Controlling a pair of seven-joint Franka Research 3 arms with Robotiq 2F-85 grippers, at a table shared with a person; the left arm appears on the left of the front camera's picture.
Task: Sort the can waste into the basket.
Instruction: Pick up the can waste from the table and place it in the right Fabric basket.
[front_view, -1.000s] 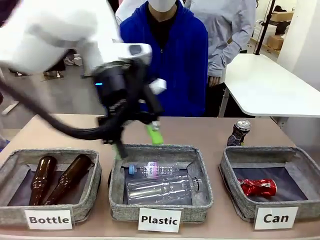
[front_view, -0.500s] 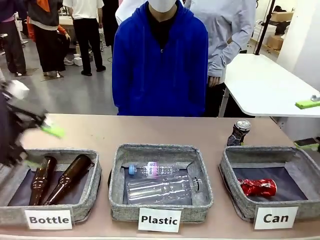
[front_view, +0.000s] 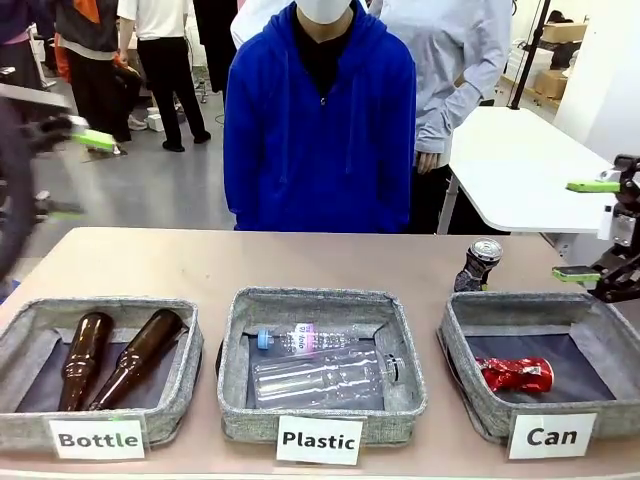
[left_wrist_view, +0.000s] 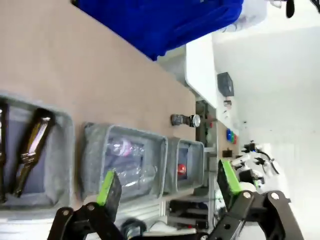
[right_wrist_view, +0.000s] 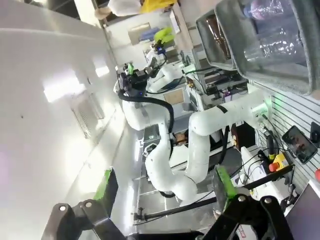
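Dark blue-black crushed metal can (front_view: 479, 265) | stood upright just behind grey woven "Can" basket (front_view: 462, 345) | right gripper (front_view: 585, 228) empty, fingers spread, beside basket | waiting high, can untouched, judged

Three baskets line the tabletop (front_view: 200, 265) front: the Bottle basket (front_view: 98, 372) left with two bottles (front_view: 110, 357), the Plastic basket (front_view: 320, 370) middle, the Can basket (front_view: 545, 365) right, one crushed can (front_view: 516, 374) inside, another can (front_view: 478, 265) just behind it.
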